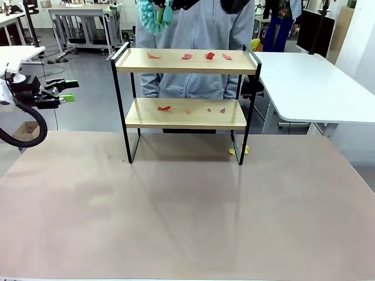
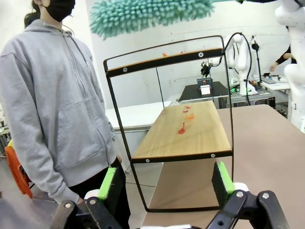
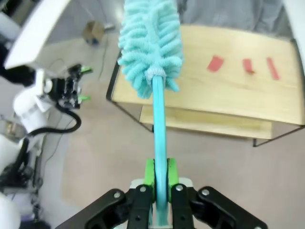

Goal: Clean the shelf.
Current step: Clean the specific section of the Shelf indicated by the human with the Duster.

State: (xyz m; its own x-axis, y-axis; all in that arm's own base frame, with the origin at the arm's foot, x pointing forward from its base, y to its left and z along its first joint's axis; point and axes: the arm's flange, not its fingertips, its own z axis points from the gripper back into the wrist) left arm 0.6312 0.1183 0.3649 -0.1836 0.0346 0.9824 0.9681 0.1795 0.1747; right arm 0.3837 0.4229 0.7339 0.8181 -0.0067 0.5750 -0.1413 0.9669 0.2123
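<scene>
**Hovering duster, shelf not yet swept**

Progress: you have the tool in hand and, as far as I can judge, nothing more is done.
- Your right gripper (image 3: 161, 174) is clenched on the teal handle of the duster (image 3: 151, 43).
- The duster's fluffy head hangs above the left end of the shelf (image 1: 176, 64), clear of the top board.
- Red scraps (image 1: 210, 55) lie four in a row on the top board, toward its far edge. About four smaller ones sit on the lower board.
- None of the scraps look pushed aside, so I'd count both boards as left to do.
- Your left gripper (image 1: 69, 91) is released, with its jaws wide and empty. It sits well off to the shelf's left, facing the end frame.

Shelf: it stands upright on the tan table (image 1: 187, 222), with a person (image 1: 199, 35) in a grey hoodie just behind it.
- It has two pale wooden boards in a thin black frame on four legs.
- A low rail runs across each end of the top board.
- The wood looks smooth and bare apart from the scraps.
- A small yellow bit (image 1: 239, 151) lies on the table by the shelf's right front leg.
</scene>
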